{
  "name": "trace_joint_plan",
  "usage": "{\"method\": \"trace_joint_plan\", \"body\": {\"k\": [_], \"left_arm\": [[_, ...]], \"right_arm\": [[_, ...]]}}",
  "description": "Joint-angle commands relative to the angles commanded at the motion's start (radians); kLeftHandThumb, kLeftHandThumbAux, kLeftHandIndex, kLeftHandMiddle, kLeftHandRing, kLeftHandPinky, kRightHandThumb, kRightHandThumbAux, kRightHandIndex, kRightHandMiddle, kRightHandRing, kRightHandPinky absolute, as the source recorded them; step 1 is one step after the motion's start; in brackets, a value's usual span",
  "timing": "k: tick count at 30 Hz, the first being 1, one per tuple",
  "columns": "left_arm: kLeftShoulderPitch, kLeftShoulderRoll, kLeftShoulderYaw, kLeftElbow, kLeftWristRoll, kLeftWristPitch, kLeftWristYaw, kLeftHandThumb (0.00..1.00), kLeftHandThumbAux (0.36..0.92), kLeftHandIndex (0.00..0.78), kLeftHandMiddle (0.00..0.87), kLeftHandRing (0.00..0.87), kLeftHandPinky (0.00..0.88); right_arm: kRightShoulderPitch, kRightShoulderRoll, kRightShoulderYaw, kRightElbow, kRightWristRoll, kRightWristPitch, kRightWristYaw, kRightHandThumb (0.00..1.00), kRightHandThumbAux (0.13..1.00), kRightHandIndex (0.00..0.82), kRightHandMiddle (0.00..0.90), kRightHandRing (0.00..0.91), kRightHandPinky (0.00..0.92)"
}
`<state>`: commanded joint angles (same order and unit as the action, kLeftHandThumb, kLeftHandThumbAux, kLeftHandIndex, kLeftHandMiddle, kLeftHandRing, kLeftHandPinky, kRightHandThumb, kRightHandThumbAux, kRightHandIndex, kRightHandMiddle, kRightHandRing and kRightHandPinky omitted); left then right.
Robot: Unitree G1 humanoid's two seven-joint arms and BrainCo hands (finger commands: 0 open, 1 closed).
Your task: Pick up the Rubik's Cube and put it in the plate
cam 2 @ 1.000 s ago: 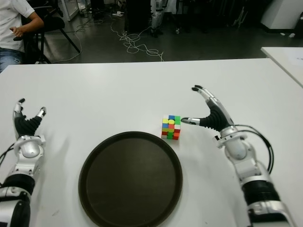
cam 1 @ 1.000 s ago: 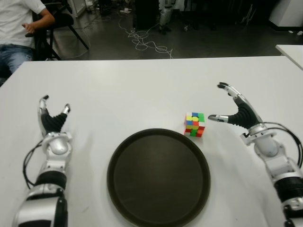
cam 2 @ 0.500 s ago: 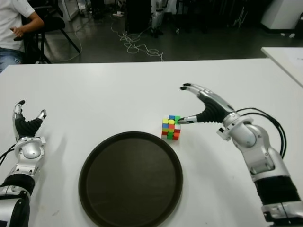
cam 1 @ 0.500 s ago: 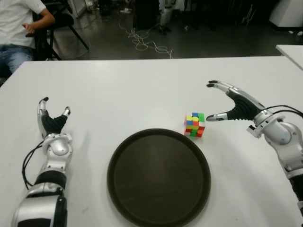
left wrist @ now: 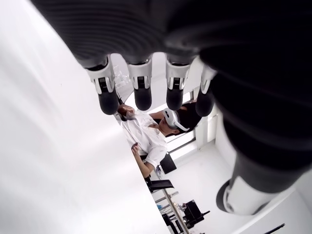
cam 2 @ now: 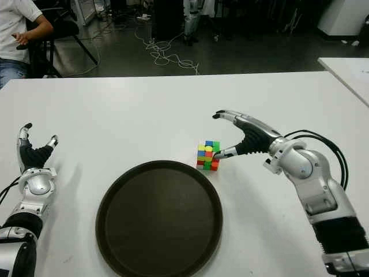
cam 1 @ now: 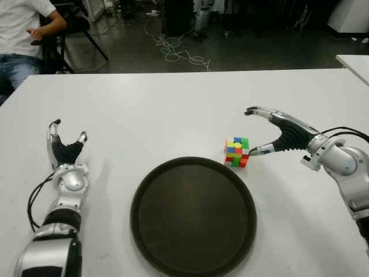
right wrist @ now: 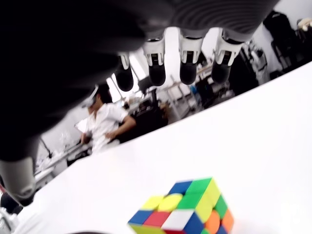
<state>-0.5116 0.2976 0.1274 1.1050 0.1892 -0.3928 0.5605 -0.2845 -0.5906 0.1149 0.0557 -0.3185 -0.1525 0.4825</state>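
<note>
Cube (cam 1: 237, 152) sits on the white bench (cam 1: 173, 109), just beyond the dark plate's (cam 1: 193, 216) far right rim. Right hand (cam 1: 275, 131) spreads wide beside it, thumb tip at its edge, contact unclear. Left hand (cam 1: 64, 151) shows far left, fingers open, holding nothing.

The left hand (left wrist: 161, 73) is filling most of the frame, its four black-tipped fingers (left wrist: 142, 95) extending side by side and gripping nothing, with the thumb (left wrist: 246, 187) sticking out apart from them. The white tabletop (left wrist: 53, 161) is stretching beneath. Beyond the fingertips, a person (left wrist: 146, 139) in a white shirt is sitting on a chair (left wrist: 163, 173).
</note>
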Motion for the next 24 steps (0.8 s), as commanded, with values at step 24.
{"method": "trace_joint_plan", "body": {"k": [24], "left_arm": [[-0.004,-0.013,0.005,-0.004,-0.019,-0.004,0.008,0.000,0.707,0.002,0.002,0.000,0.013]], "right_arm": [[-0.078,0.019,0.086,0.002,-0.137,0.048,-0.023,0.000,0.612,0.014,0.017,0.019,0.024]]}}
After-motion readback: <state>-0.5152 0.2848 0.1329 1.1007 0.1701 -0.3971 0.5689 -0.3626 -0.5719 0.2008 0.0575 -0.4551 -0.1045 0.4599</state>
